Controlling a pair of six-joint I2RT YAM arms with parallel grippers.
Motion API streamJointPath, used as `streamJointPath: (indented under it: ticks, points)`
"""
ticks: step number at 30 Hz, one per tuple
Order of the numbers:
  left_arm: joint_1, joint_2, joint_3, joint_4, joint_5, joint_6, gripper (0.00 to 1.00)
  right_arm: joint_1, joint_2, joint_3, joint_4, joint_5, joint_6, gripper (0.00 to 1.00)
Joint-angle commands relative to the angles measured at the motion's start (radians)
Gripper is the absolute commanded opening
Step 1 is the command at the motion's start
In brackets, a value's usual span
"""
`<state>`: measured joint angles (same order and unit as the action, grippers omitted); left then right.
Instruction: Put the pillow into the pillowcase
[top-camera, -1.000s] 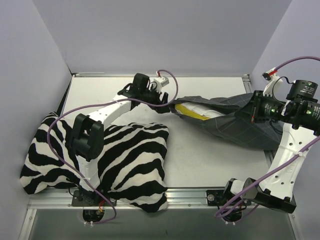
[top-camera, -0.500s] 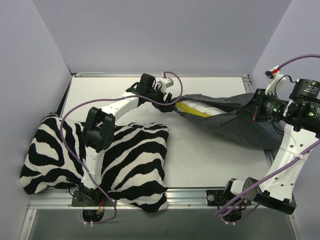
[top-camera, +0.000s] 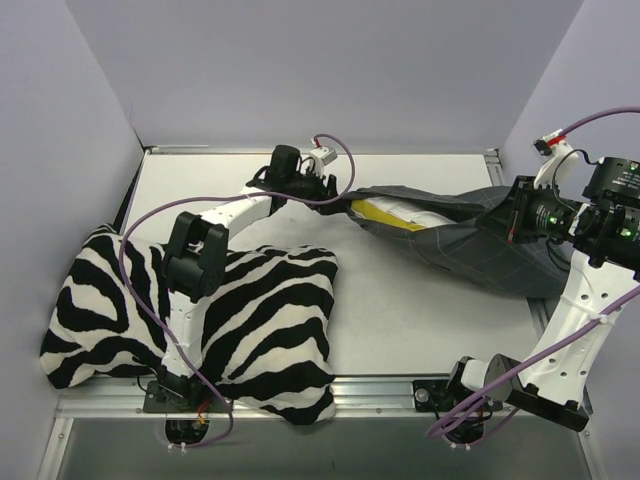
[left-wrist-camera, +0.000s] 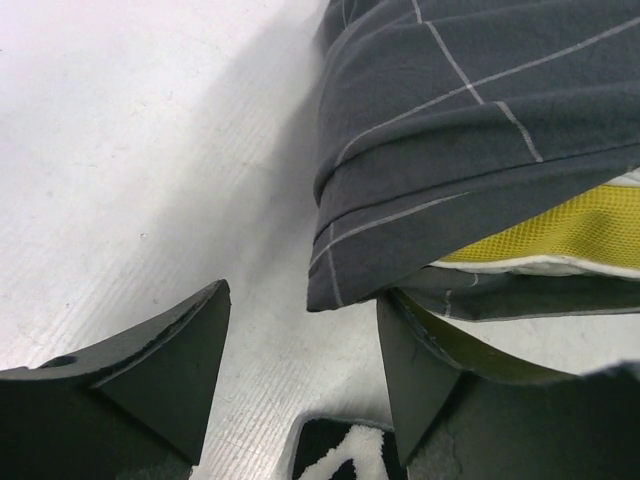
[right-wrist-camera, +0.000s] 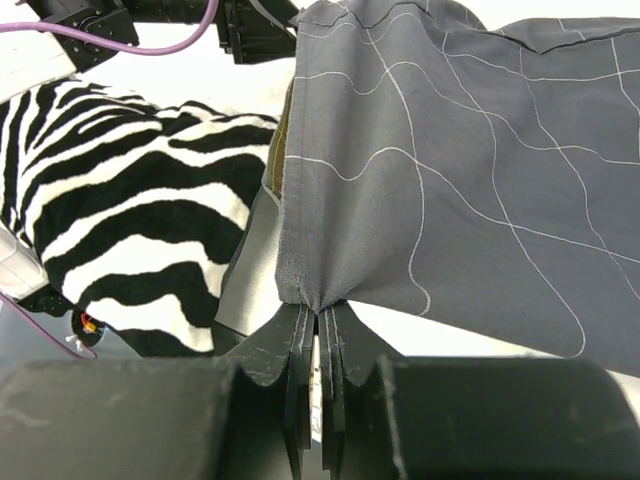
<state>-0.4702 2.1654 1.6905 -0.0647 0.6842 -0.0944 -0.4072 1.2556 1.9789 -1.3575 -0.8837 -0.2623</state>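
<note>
Pillowcase edge just ahead of L gripper, pillow inside

Bright, even light from overhead; the dark grey checked fabric pillowcase casts a soft shadow on the white tabletop. Nearby black fingers look blurred.

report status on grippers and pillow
Left gripper open at the pillowcase mouth. Right gripper shut on the pillowcase. Pillow partly inside, yellow edge showing. Zebra cushion apart.

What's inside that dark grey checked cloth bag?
A pillow: its yellow edge and some white show at the open end of the pillowcase. The rest is hidden under fabric.
</note>
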Motion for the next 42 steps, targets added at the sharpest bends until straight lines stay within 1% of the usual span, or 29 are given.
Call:
streamJointPath:
  ticks: [1,5,9,12,14,16,17,21,22,24,34,35,37,42]
  points:
    - [0.013,-0.067,0.009,0.102,0.044,-0.031,0.68,-0.01,-0.012,0.037,-0.123,-0.047,0.001,0.0]
    - [0.018,-0.046,0.037,0.132,0.066,-0.068,0.65,-0.012,-0.007,0.057,-0.134,-0.04,0.0,0.0]
    - [0.018,-0.042,0.046,0.155,0.124,-0.085,0.64,-0.012,-0.005,0.061,-0.135,-0.04,0.005,0.0]
    - [0.022,-0.056,0.034,0.181,0.181,-0.096,0.7,-0.012,-0.001,0.057,-0.137,-0.043,0.008,0.0]
    - [0.025,-0.062,0.018,0.195,0.24,-0.106,0.7,-0.012,-0.002,0.058,-0.137,-0.043,0.008,0.0]
    - [0.024,-0.068,0.012,0.201,0.247,-0.116,0.7,-0.013,0.001,0.057,-0.135,-0.043,0.009,0.0]
    - [0.022,-0.068,0.012,0.204,0.239,-0.12,0.69,-0.013,-0.001,0.058,-0.135,-0.044,0.009,0.0]
    - [0.028,-0.029,0.044,0.166,0.192,-0.12,0.54,-0.019,0.001,0.063,-0.135,-0.041,0.009,0.0]
    - [0.031,-0.02,0.055,0.157,0.181,-0.12,0.48,-0.021,0.002,0.067,-0.134,-0.04,0.009,0.0]
    - [0.039,0.014,0.092,0.122,0.155,-0.114,0.45,-0.024,0.007,0.08,-0.134,-0.041,0.009,0.0]
    - [0.039,0.094,0.195,0.131,0.164,-0.166,0.44,-0.033,0.007,0.089,-0.14,-0.069,0.017,0.0]
    - [0.038,0.094,0.192,0.126,0.175,-0.163,0.47,-0.033,0.007,0.093,-0.141,-0.069,0.018,0.0]
    - [0.035,0.083,0.16,0.124,0.187,-0.16,0.48,-0.038,0.013,0.109,-0.146,-0.072,0.018,0.0]
    - [0.012,0.041,0.051,0.143,0.189,-0.14,0.49,-0.044,0.021,0.13,-0.161,-0.08,0.012,0.0]
